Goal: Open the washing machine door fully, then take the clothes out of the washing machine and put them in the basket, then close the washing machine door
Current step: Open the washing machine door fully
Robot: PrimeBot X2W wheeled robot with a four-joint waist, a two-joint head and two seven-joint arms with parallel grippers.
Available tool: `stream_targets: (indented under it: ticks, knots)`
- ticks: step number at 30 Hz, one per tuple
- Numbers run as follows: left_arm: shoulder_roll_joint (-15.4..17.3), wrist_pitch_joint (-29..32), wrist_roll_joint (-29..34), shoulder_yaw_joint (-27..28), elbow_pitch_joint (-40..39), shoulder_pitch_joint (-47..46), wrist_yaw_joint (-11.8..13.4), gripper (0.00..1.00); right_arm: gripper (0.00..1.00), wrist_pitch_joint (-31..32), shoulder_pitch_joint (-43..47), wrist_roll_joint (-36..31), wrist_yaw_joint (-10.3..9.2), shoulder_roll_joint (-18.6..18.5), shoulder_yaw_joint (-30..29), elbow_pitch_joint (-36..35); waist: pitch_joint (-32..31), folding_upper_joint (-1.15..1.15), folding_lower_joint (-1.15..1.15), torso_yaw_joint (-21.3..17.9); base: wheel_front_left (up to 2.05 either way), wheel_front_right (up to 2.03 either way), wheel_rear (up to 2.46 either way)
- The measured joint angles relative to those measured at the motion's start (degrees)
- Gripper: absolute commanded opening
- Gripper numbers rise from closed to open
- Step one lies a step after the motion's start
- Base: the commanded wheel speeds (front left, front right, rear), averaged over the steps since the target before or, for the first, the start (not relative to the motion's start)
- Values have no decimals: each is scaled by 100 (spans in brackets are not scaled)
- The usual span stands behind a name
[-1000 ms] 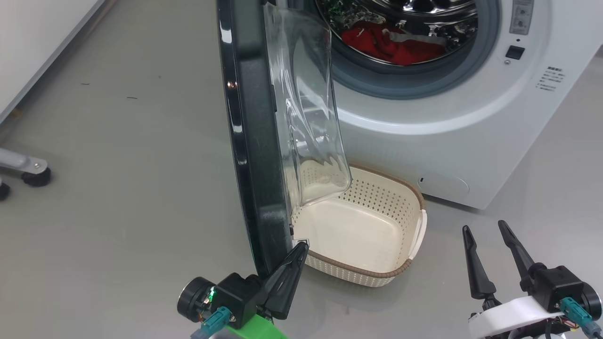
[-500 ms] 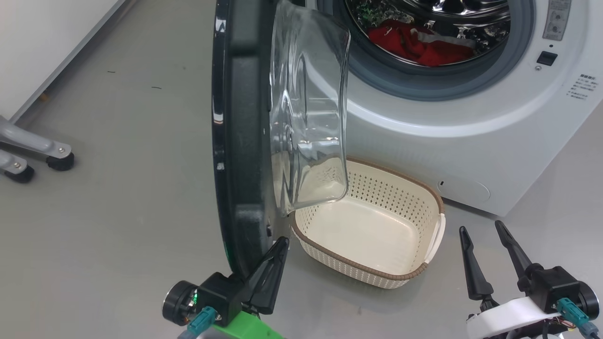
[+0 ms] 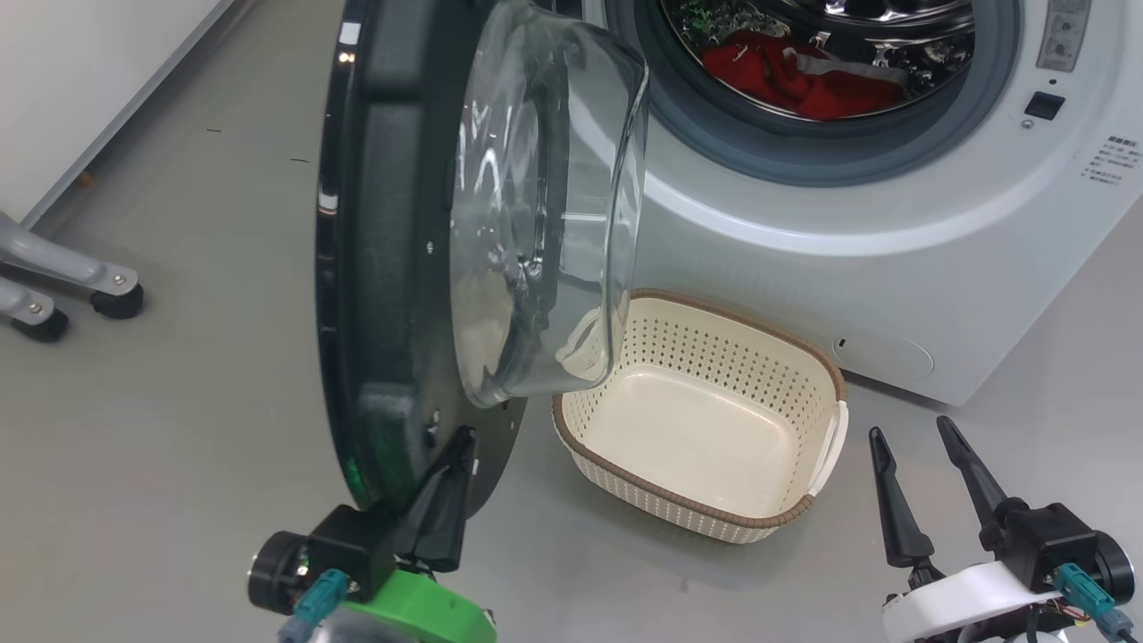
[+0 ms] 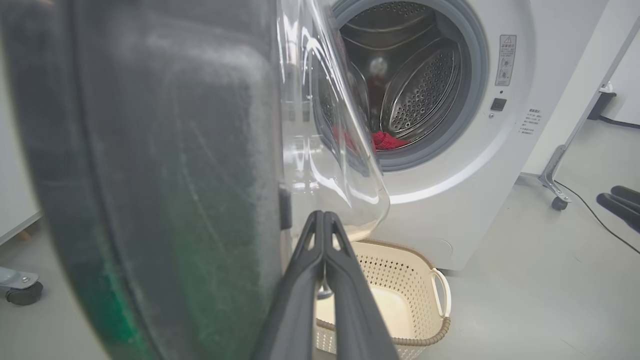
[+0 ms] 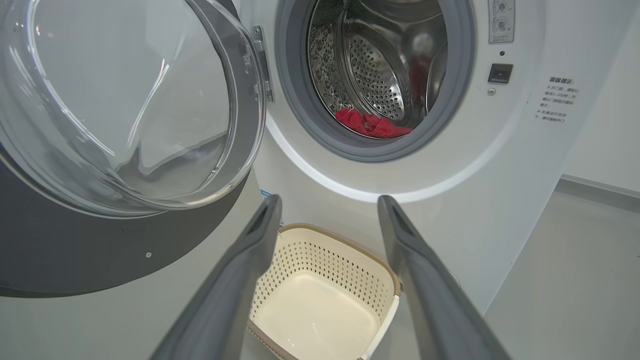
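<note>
Two claws sit low over the floor. The left claw is pinched fully shut with nothing between its fingers. Its tips are set against the inner face of the door near the bottom rim, just below the glass bowl. The door stands out from the front of the washing machine, not yet swung flat back. It is hinged at the left of the opening and lies to the left of those tips, so finishing the swing looks to need a push that way. The right claw is spread wide and empty, near the right end of the basket. The basket stands on the floor close to the foot of the machine, partly under the bowl. The clothes lie at the bottom of the drum, a red heap stretched side to side. They are up and ahead of the right claw, which is the nearer one. A warning sticker and some small print sit to the right of the opening. Neither can be read, and no brand shows.
</note>
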Motion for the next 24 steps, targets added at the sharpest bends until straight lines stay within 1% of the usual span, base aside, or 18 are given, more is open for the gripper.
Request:
stream_targets:
  ticks: [5,15,24]
  knots:
    - [32,-102,1,346,44,2,46,0,100,0,-7,-3,1,2,11,-1,64,0,0,-36,0,0,0]
    - [65,-270,-9,1002,236,-14,47,0,100,0,-108,-65,1,-15,10,-38,204,0,0,-145,0,0,0]
    - [38,-401,-52,1575,474,-222,51,0,100,0,-112,-105,1,-156,-26,-55,385,0,0,-214,0,0,0]
